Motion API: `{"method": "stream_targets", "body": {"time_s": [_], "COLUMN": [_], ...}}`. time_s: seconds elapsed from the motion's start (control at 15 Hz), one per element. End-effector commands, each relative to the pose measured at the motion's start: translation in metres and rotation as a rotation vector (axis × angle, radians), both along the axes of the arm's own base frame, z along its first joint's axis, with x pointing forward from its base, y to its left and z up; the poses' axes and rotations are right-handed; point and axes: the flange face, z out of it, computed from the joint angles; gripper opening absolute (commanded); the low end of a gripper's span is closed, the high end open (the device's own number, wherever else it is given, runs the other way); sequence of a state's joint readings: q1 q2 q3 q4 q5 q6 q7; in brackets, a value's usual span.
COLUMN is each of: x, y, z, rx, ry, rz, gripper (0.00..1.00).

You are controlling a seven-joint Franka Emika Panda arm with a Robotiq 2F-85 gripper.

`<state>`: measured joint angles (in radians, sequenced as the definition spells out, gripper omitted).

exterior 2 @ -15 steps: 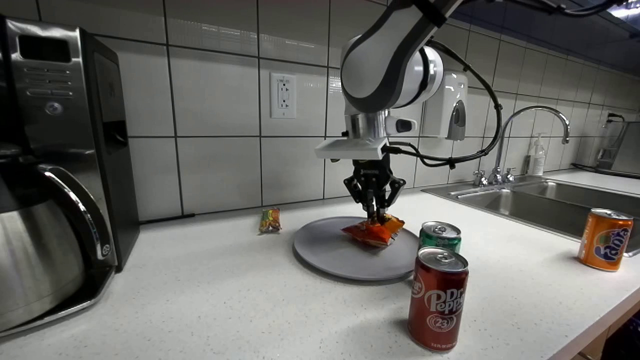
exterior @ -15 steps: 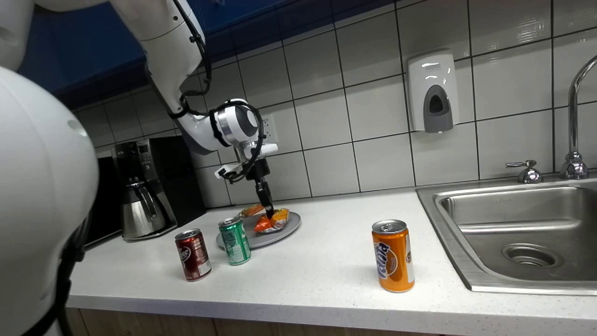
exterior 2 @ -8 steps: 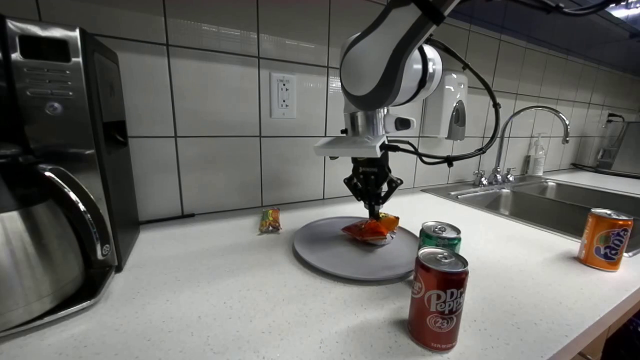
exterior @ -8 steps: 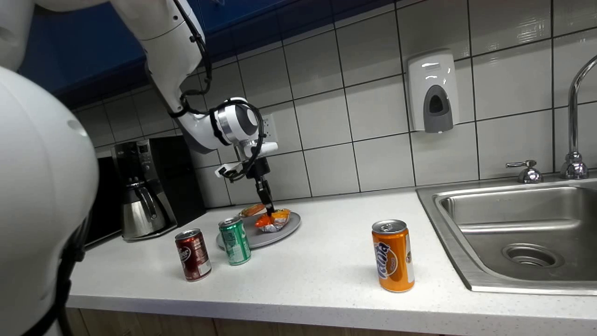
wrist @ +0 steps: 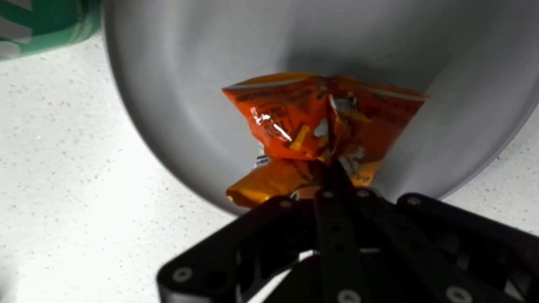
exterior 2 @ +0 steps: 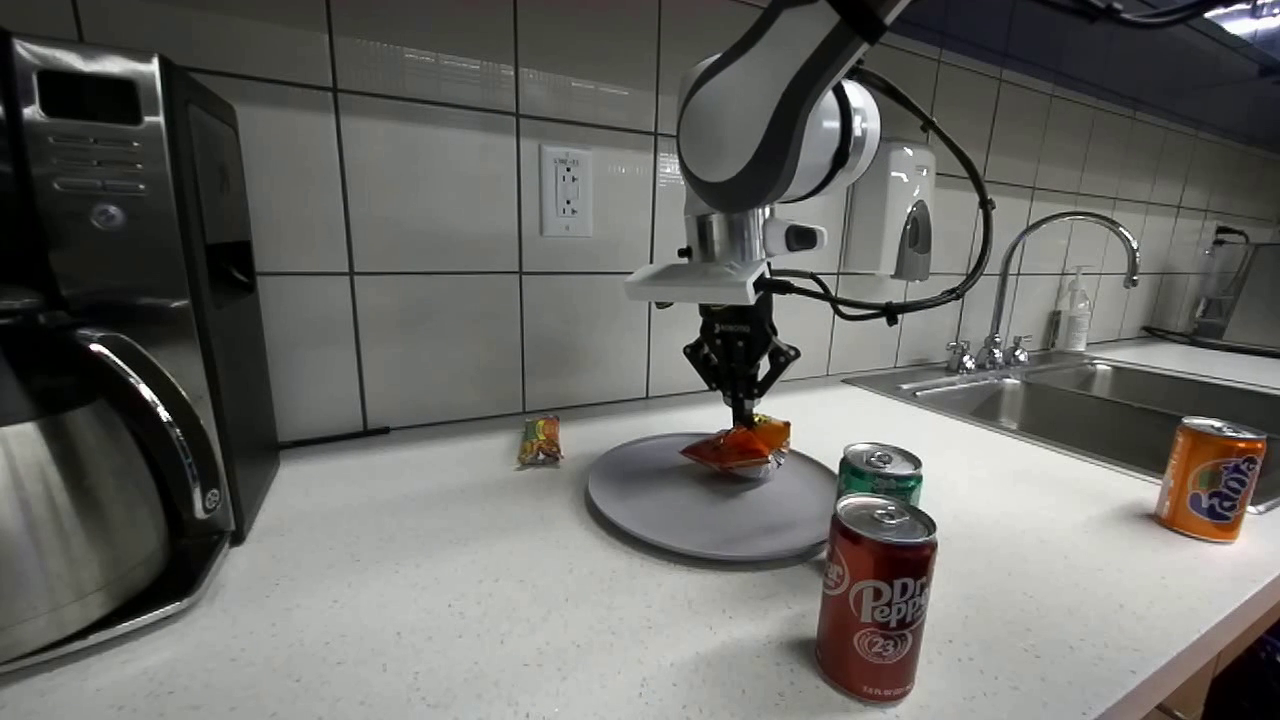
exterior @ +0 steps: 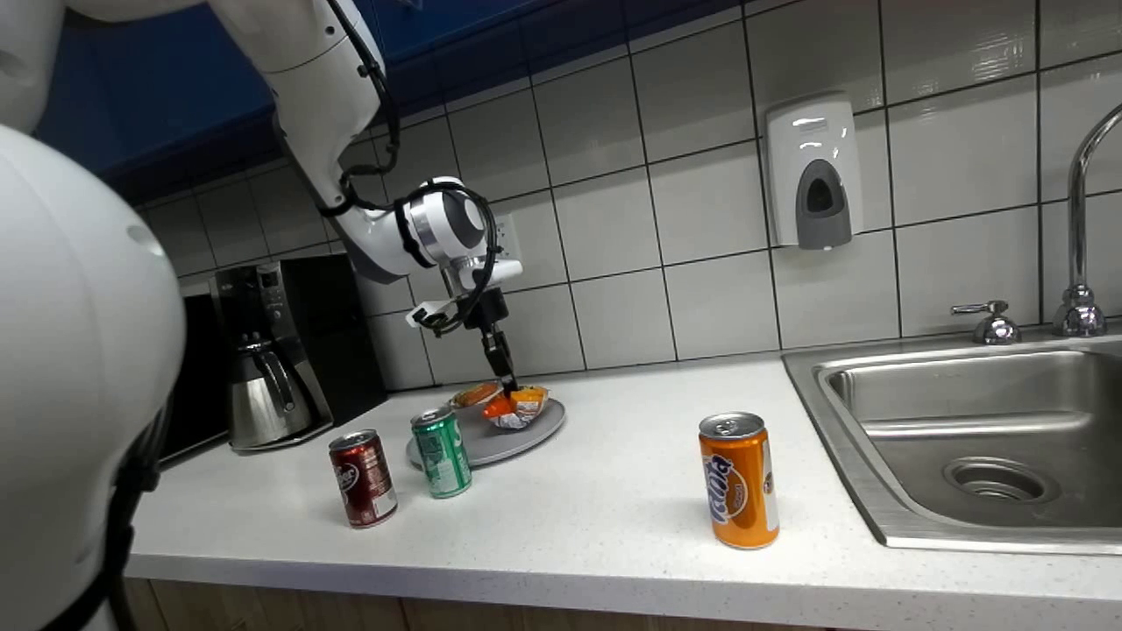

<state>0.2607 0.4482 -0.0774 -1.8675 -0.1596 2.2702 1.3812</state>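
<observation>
The orange snack bag point(wrist: 278, 126) is pinched directly beneath the 2-fingered gripper point(exterior 2: 742, 416).

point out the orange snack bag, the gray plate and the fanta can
Orange snack bag point(wrist: 301, 130), in the wrist view: its printed side.
Gray plate point(exterior 2: 698, 515), in an exterior view: bare upper surface.
Fanta can point(exterior: 741, 485), in an exterior view: middle of its printed side.

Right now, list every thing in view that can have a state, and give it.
gripper: shut on the orange snack bag
orange snack bag: pinched, creased
gray plate: flat, right side up
green can: upright
Dr Pepper can: upright
Fanta can: upright
small packet: lying off the gray plate
carafe: seated in the coffee maker
coffee maker: display looks dark
faucet: looks off
</observation>
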Motion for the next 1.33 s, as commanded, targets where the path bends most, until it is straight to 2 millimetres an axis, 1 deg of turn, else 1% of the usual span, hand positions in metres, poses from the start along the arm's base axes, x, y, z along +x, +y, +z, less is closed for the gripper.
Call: {"method": "stream_targets", "body": {"time_s": [0.0, 0.27, 0.53, 1.27], "x": [0.001, -0.003, -0.007, -0.036], "y": [0.000, -0.012, -0.028, -0.052], "z": [0.008, 0.009, 0.015, 0.021], "rx": [-0.018, -0.031, -0.067, -0.090], "ry": [-0.034, -0.064, -0.129, -0.273], "rz": [-0.031, -0.036, -0.005, 0.039], "gripper": [0.00, 0.00, 0.00, 0.00]}}
